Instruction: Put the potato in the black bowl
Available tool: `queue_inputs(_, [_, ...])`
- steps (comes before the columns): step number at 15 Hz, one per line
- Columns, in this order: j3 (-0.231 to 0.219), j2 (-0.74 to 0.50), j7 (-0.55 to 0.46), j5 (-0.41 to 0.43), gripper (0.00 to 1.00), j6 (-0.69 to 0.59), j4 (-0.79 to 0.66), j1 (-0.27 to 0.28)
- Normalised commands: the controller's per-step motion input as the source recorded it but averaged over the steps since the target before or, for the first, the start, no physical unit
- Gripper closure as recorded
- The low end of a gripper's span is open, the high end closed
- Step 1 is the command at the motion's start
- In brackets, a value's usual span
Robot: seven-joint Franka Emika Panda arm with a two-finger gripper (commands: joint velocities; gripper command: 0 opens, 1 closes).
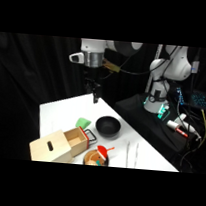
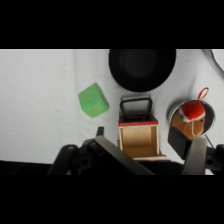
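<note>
One potato in silver bowl, near right finger | fingers parted, empty | looks light, firm; grip its sides | black bowl ahead

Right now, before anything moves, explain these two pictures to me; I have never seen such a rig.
The white machine is a robot arm. One picture is taken from beside the table, the other from a camera on the arm's wrist, looking down past its two fingers. The fingers stand apart and hold nothing. On the table are a black bowl, a green block, a wooden box and a silver bowl holding the potato and a small red piece.
</note>
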Motion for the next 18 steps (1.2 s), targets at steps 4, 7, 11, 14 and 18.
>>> queue_inputs(4, [0.054, 0.08, -0.02, 0.052, 0.00, 0.10, 0.07, 0.028])
queue_inputs(7, [0.089, 0.23, 0.02, 0.054, 0.00, 0.18, 0.24, 0.088])
queue_inputs(11, [0.082, 0.32, 0.06, 0.010, 0.00, 0.10, 0.36, 0.121])
queue_inputs(14, [0.063, 0.34, 0.04, 0.012, 0.00, 0.02, 0.40, 0.119])
queue_inputs(18, [0.035, 0.35, -0.06, 0.057, 0.00, 0.05, 0.39, 0.066])
